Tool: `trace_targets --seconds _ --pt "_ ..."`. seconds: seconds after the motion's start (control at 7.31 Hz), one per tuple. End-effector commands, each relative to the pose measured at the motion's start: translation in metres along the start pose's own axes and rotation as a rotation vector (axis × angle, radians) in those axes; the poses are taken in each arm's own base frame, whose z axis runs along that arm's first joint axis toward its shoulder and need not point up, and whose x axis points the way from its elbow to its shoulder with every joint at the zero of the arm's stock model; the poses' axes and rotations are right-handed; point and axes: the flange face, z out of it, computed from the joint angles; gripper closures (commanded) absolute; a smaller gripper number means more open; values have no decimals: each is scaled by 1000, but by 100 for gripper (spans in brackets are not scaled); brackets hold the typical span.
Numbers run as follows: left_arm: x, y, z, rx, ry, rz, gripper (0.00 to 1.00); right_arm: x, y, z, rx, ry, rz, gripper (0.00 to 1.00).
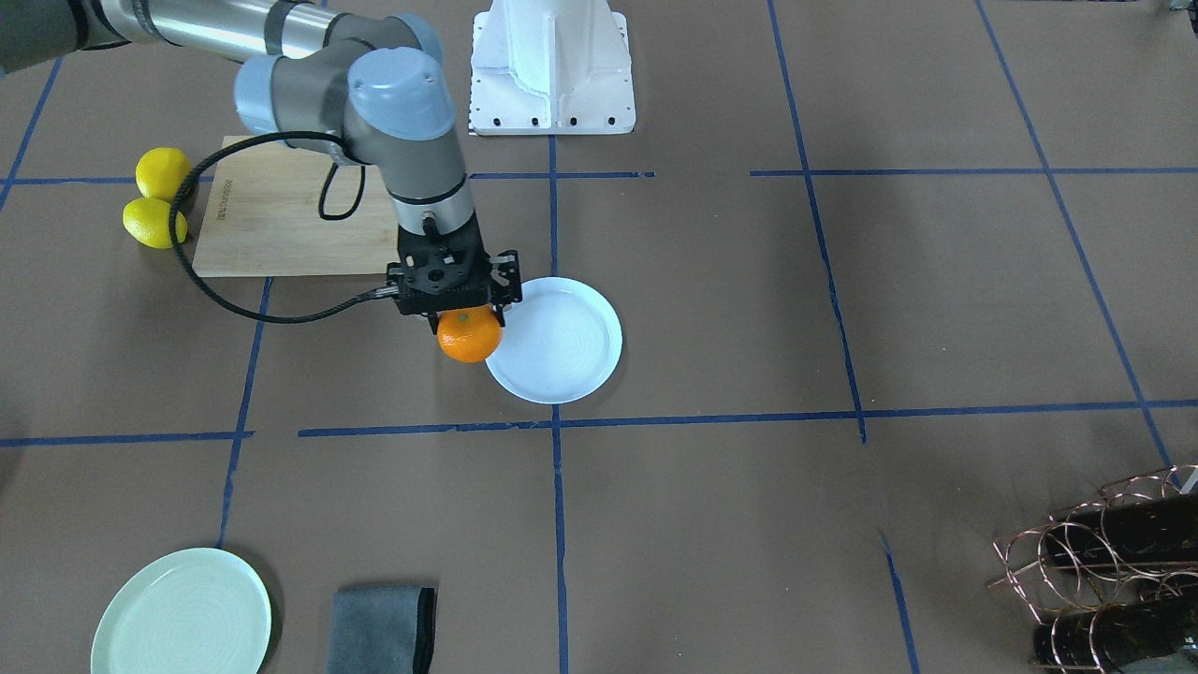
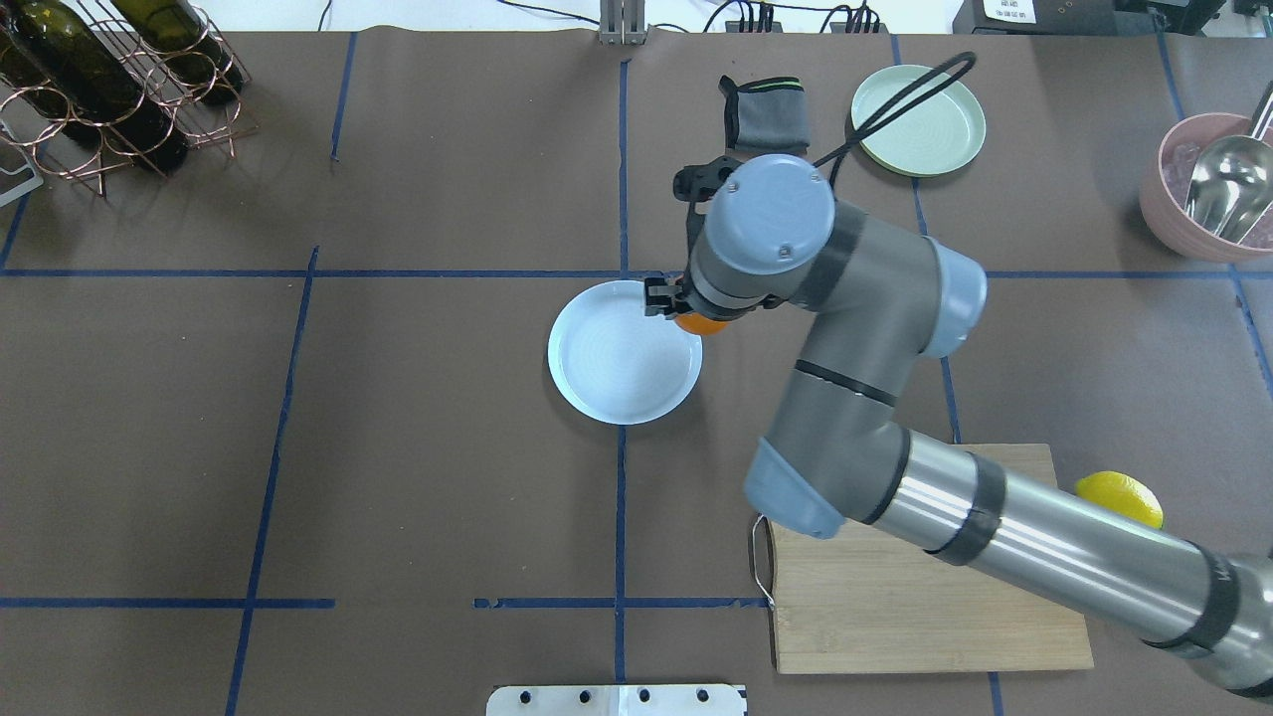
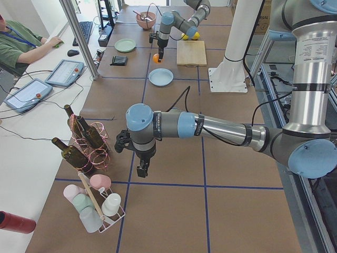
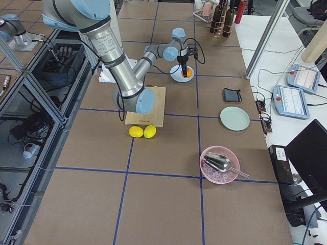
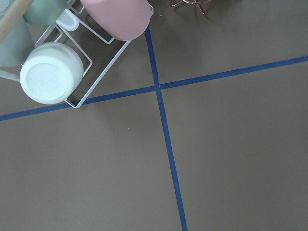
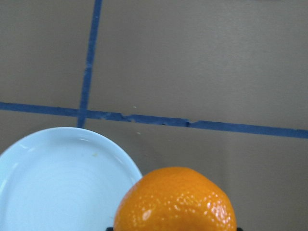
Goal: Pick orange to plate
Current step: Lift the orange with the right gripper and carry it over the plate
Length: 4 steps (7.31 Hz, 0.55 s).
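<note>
The orange [image 1: 469, 335] hangs off the table in my right gripper [image 1: 463, 316], which is shut on it from above. It sits over the edge of the pale bluish-white plate [image 1: 559, 342], on the side toward the cutting board. In the right wrist view the orange [image 6: 175, 199] fills the bottom centre, with the plate [image 6: 62, 178] below and to its left. From overhead only a sliver of the orange [image 2: 701, 324] shows under the wrist, beside the plate [image 2: 622, 353]. My left gripper [image 3: 142, 171] hovers far off near the bottle rack; I cannot tell whether it is open or shut.
Two lemons [image 1: 154, 198] lie beside a wooden cutting board [image 1: 281, 211]. A mint-green plate [image 1: 182, 613] and a grey cloth [image 1: 382, 629] sit at the operators' edge. A copper bottle rack [image 1: 1104, 562], a pink bowl with a scoop [image 2: 1213, 189] and a cup rack [image 5: 72, 57] stand at the table's ends.
</note>
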Motion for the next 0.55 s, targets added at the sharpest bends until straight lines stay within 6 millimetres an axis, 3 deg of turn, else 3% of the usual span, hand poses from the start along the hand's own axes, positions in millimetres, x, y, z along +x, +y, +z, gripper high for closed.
trace_targets --seconds 0.0,0.41 --pt "2 -1 -2 4 1 4 0 -68 16 29 -15 38 40 91" --pt "4 -1 -3 6 3 7 0 -66 28 46 -35 63 33 65"
